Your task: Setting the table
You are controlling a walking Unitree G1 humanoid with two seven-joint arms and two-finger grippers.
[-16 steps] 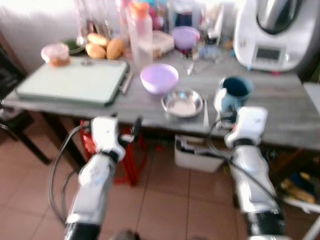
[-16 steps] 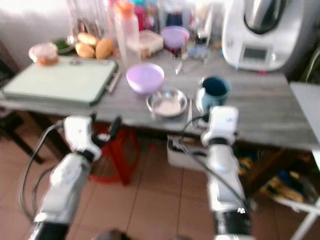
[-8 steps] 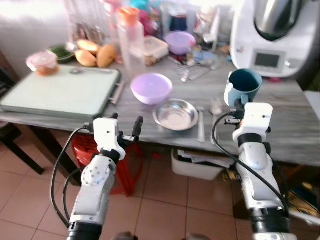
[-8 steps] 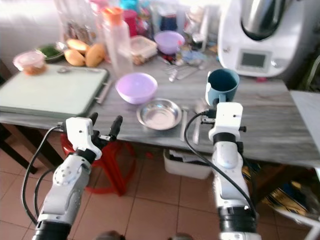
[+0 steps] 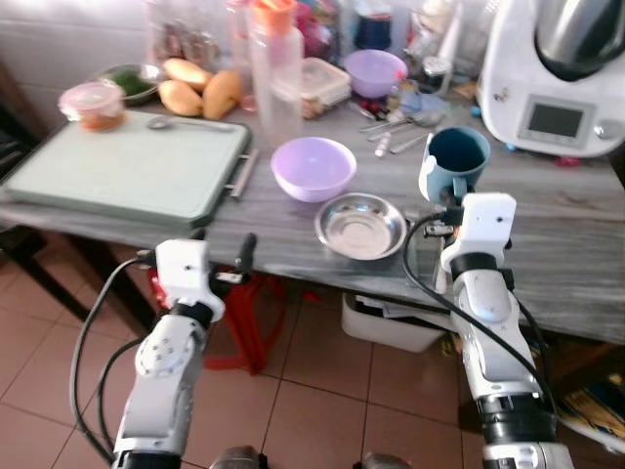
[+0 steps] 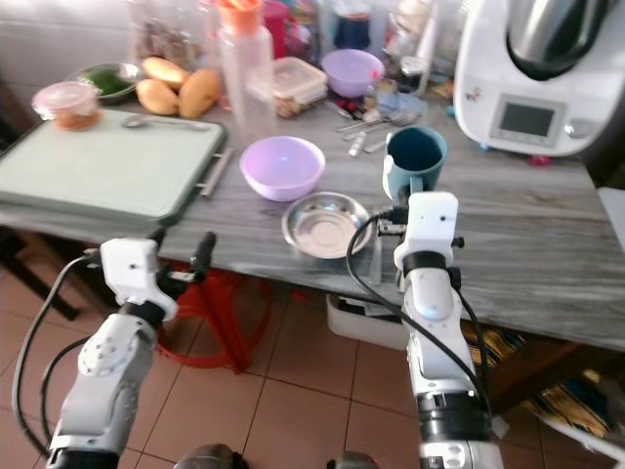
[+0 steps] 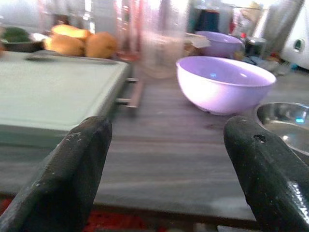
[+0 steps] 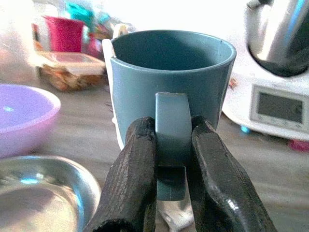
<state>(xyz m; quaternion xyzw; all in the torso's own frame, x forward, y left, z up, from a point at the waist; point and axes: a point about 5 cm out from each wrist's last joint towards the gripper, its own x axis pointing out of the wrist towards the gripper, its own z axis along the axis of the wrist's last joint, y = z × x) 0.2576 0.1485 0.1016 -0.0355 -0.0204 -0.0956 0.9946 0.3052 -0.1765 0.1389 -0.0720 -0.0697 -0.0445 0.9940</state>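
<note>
Right gripper [image 8: 169,159] pinches blue mug [image 5: 457,161] by its handle at frame centre for carrying; left gripper [image 7: 164,169] spread wide, empty.

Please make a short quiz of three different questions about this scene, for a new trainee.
1. True or false: the right gripper is shut on the handle of the blue mug.
2. What lies on the table directly between the lilac bowl and the right arm? A) the steel dish B) a fork C) a red cup
3. Fill in: the left gripper has its fingers ____ and hangs before the table edge.

Key: 1 true, since both fingers press the handle. 2 A, the steel dish. 3 open, holding nothing.
</note>
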